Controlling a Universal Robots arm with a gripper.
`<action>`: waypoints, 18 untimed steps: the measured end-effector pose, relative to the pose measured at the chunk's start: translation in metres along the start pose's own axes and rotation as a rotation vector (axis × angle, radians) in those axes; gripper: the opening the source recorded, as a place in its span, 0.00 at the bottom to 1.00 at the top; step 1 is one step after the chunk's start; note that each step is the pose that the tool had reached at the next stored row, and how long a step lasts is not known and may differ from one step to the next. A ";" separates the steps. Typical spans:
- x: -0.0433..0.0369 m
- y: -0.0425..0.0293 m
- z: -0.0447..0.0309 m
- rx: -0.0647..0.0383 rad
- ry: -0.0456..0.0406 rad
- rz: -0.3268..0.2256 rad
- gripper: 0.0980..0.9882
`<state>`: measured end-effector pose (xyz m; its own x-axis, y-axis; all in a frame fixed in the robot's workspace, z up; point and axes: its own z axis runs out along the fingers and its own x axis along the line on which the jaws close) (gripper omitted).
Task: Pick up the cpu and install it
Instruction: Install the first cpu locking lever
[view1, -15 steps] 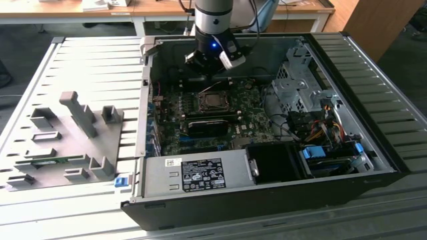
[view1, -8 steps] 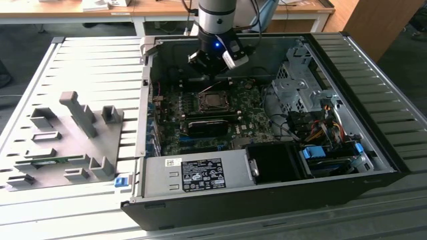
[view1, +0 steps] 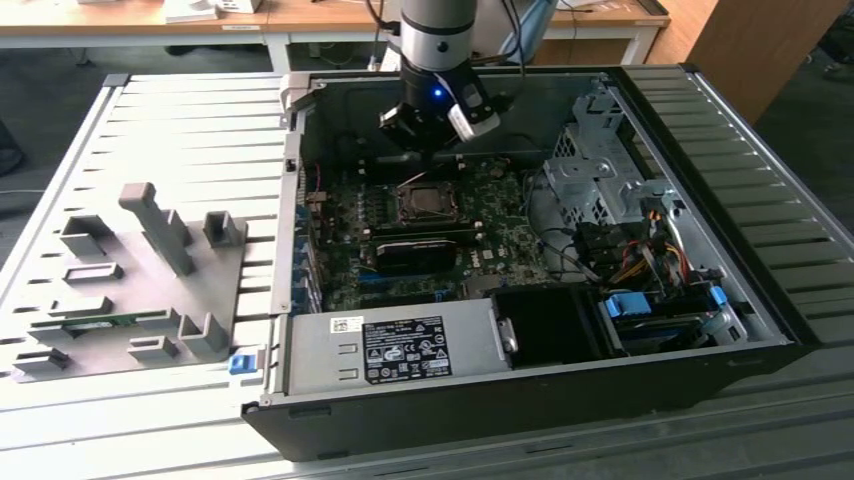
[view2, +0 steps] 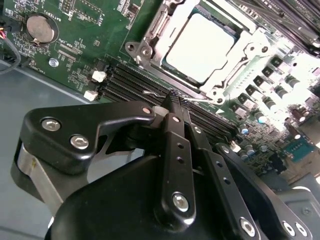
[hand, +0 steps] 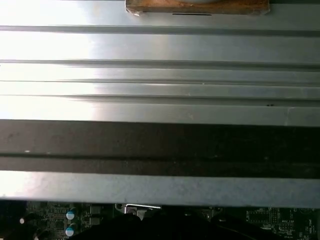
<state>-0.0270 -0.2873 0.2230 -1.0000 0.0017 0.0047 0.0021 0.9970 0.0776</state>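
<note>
- The cpu (view2: 202, 46) is sitting seated in the socket frame (view2: 150, 30) on the motherboard (view2: 90, 30)
- The claw (view2: 175, 102) is hovering clenched and empty beside that frame, over the black memory slots (view2: 130, 80)
- A coin battery (view2: 40, 27) is lying farther off

cpu (view2: 200, 46) sits in socket (view2: 150, 30) on mobo (view1: 400, 240), gripper (view2: 172, 97) just beside.

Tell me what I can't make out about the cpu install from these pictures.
- The cpu in the second wrist view: top face washed out by glare.
- The socket in the exterior view: too small to tell the latch state.
- The hand: fingertips meet, nothing between them.
</note>
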 end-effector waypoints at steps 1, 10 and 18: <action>-0.0014 0.0000 0.0008 0.000 0.0004 0.000 0.01; -0.0097 0.0002 0.0068 0.000 0.0052 0.002 0.01; -0.0120 -0.0003 0.0136 0.000 0.0127 0.003 0.01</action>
<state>-0.0151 -0.2866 0.2094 -0.9998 0.0038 0.0176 0.0052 0.9970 0.0775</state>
